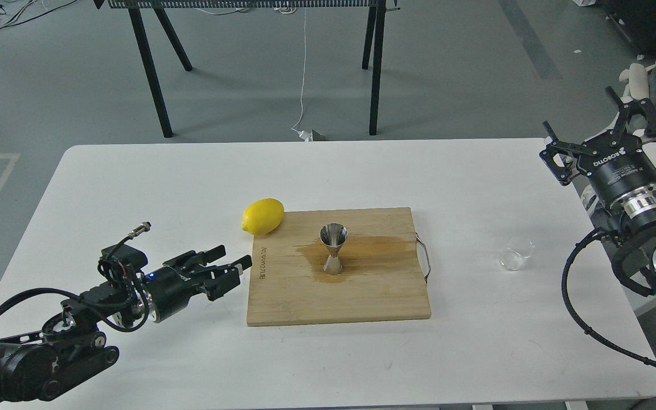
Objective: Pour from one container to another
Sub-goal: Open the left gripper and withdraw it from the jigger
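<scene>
The steel jigger (333, 248) stands upright on the wooden cutting board (362, 296), in a wet brown patch. The small clear glass cup (516, 254) rests on the white table right of the board, apart from both grippers. My left gripper (236, 259) is open and empty, low over the table just left of the board. My right gripper (593, 124) is open and empty, raised beyond the table's right edge, well above and right of the cup.
A yellow lemon (263, 216) lies at the board's back left corner. A thin metal handle (425, 259) sticks out of the board's right side. Black table legs (148, 68) stand on the floor behind the table (134, 182).
</scene>
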{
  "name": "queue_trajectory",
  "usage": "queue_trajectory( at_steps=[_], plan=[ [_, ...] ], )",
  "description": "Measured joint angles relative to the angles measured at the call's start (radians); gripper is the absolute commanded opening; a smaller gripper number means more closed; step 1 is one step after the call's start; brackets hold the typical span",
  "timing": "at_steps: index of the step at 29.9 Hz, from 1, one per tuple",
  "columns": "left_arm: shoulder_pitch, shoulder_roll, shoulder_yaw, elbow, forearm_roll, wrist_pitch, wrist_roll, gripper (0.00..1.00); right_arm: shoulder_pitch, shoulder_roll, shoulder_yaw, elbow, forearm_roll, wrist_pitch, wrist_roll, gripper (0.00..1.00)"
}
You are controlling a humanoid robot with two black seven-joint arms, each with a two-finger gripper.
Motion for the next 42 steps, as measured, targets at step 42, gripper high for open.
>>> queue_trajectory(
  at_steps=[42],
  plan=[
    [-0.163,0.041,-0.614,0.144,-0.645,-0.797,0.0,0.94,-0.004,0.047,0.02,0.017,0.012,0.015,0.003,0.99]
  ],
)
